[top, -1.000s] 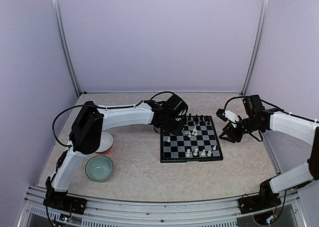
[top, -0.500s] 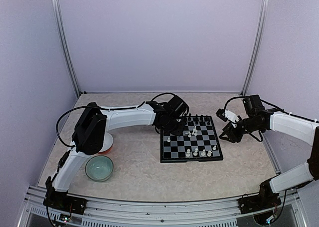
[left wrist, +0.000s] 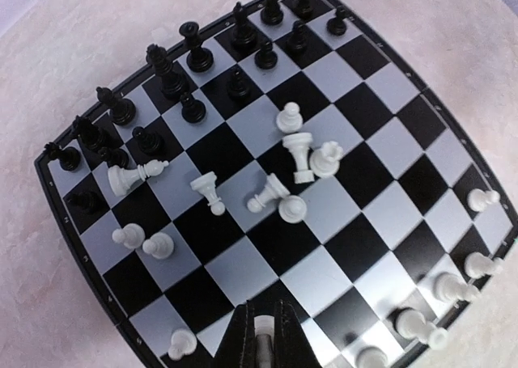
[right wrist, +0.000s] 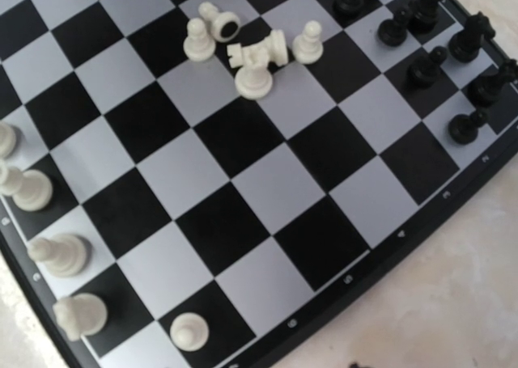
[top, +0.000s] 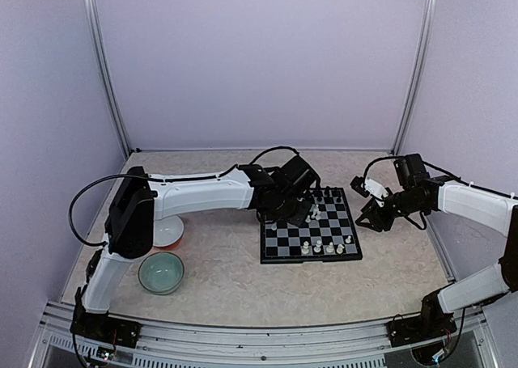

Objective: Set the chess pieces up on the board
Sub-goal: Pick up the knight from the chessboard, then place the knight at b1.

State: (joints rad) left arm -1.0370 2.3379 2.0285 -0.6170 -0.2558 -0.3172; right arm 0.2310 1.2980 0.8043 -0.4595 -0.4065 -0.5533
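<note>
Fingers of the left gripper [top: 305, 209] hang over the far left part of the board [top: 279, 243] in the overhead view. The right gripper [top: 366, 216] hovers just off the board's right edge, and its jaws stand part open. A pale green bowl [top: 160, 272] and a white bowl [top: 171, 234] sit well to the left of the left gripper, beside its arm. From the left wrist, the left gripper [left wrist: 261, 337] is pressed together with a pale sliver between its tips, too hidden to name. Toppled white pieces [left wrist: 299, 154] lie scattered on the board [left wrist: 356, 243] just ahead of it, with black pieces [left wrist: 170, 70] lined up along the edge beyond. From the right wrist, the board [right wrist: 243, 222] lies directly below, 1 white cluster [right wrist: 255, 61] tumbled ahead; no fingers show clearly.
</note>
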